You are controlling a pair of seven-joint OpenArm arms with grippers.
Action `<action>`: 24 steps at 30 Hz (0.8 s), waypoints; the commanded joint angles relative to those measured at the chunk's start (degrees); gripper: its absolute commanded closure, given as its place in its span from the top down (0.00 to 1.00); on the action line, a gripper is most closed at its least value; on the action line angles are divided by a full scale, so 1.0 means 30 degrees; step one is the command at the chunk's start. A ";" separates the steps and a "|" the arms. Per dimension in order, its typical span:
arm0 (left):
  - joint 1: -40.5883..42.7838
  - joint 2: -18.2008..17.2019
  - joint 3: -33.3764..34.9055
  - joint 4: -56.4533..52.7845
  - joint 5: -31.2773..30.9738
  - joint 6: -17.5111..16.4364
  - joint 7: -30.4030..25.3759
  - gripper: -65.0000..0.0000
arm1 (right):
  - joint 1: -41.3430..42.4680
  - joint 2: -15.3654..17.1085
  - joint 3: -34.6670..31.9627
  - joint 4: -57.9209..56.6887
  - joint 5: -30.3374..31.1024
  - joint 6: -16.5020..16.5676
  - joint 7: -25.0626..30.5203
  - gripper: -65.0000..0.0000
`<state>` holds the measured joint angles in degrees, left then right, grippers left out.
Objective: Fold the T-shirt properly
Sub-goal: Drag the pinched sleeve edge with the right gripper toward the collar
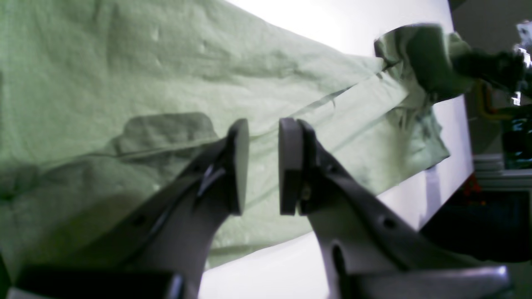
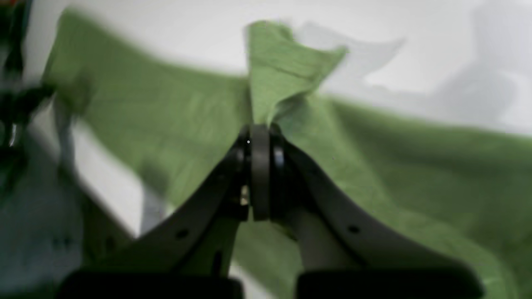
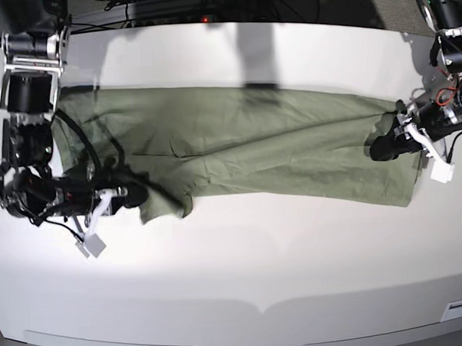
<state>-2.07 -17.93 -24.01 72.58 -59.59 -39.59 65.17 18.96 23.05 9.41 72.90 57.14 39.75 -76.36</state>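
Garment handling at the gather stage: T-shirt lies stretched lengthwise across the far half of the white desk, already doubled into a long band running from near the left edge to near the right edge. Right tool has its pads pressed together on a pinched peak of green cloth, which stands up above the jaws in the right wrist view; in the base view this tool sits at the band's left end, toward the desk's left edge, where a loose flap hangs toward the near side. Left tool hovers over the fabric with its pads apart and nothing between them, the cloth lying flat beneath; in the base view it is at the band's right end. To do this step well, judged from the layout, the left tool should close on both layers at the right-end corner before either arm lifts, and the two ends should then travel level and at the same pace so the band folds without skewing or dragging. Fabric is a plain sage green, soft and matte, marked by shallow wrinkles and a long diagonal crease along the middle; the edge nearest the front of the desk is slightly uneven.
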 commanded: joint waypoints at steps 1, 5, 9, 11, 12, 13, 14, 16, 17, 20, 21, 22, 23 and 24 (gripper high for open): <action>-0.0321 -0.0328 -0.0087 0.0350 -0.0517 -0.0135 -0.0240 0.20 | 0.0117 0.0510 0.0109 0.1151 0.1195 0.0084 -0.0262 0.00; -0.0321 -0.0328 -0.0087 0.0350 -0.0517 -0.0135 -0.0233 0.20 | -0.1712 0.1239 0.0109 0.4364 0.2696 0.0084 -0.1214 0.00; -0.0313 -0.0335 -0.0087 0.0350 -0.0517 -0.0135 -0.0233 0.20 | -0.3745 0.2222 0.0109 0.6258 0.2681 0.0084 -0.1214 0.00; -0.0313 -0.0328 -0.0087 0.0350 -0.0517 -0.0135 -0.0233 0.20 | -0.4707 0.2688 0.0109 0.6710 0.2688 0.0084 -0.1214 0.00; -0.0313 -0.0328 -0.0087 0.0350 -0.0517 -0.0135 -0.0233 0.20 | -0.5166 0.2914 0.0109 0.6870 0.2688 0.0084 -0.1214 0.00; -0.0313 -0.0328 -0.0087 0.0350 -0.0525 -0.0135 -0.0233 0.20 | -0.5603 0.3169 0.0109 0.7002 0.2696 0.0084 -0.1214 0.00; -0.0321 -0.0328 -0.0087 0.0350 -0.0517 -0.0135 -0.0240 0.20 | -0.6025 0.3446 0.0109 0.7104 0.2790 0.0084 -0.1214 0.00; -0.0313 -0.0328 -0.0087 0.0350 -0.0517 -0.0135 -0.0233 0.20 | -0.6798 0.4080 0.0109 0.7176 0.3599 0.0084 -0.1214 0.00; -0.0313 -0.0328 -0.0087 0.0350 -0.0517 -0.0135 -0.0233 0.20 | -0.7111 0.4393 0.0109 0.7176 0.4022 0.0084 -0.1214 0.00; -0.0321 -0.0328 -0.0087 0.0350 -0.0517 -0.0135 -0.0233 0.20 | -0.7774 0.5268 0.0109 0.7176 0.4685 0.0084 -0.1214 0.00; -0.0321 -0.0328 -0.0087 0.0350 -0.0517 -0.0135 -0.0240 0.20 | -0.7934 0.5544 0.0109 0.7176 0.4677 0.0084 -0.1214 0.00; -0.0313 -0.0328 -0.0087 0.0350 -0.0517 -0.0135 -0.0233 0.20 | -0.8036 0.5799 0.0109 0.7176 0.4670 0.0084 -0.1214 0.00; -0.0313 -0.0328 -0.0087 0.0350 -0.0517 -0.0135 -0.0233 0.20 | -0.8131 0.6062 0.0109 0.7176 0.4670 0.0084 -0.1214 0.00; -0.0313 -0.0328 -0.0087 0.0350 -0.0517 -0.0135 -0.0233 0.20 | -0.8204 0.6331 0.0109 0.7176 0.4670 0.0084 -0.1214 0.00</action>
<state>-2.09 -17.93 -24.01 72.62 -59.61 -39.57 65.14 -6.24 40.69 9.28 93.49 69.43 39.92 -80.38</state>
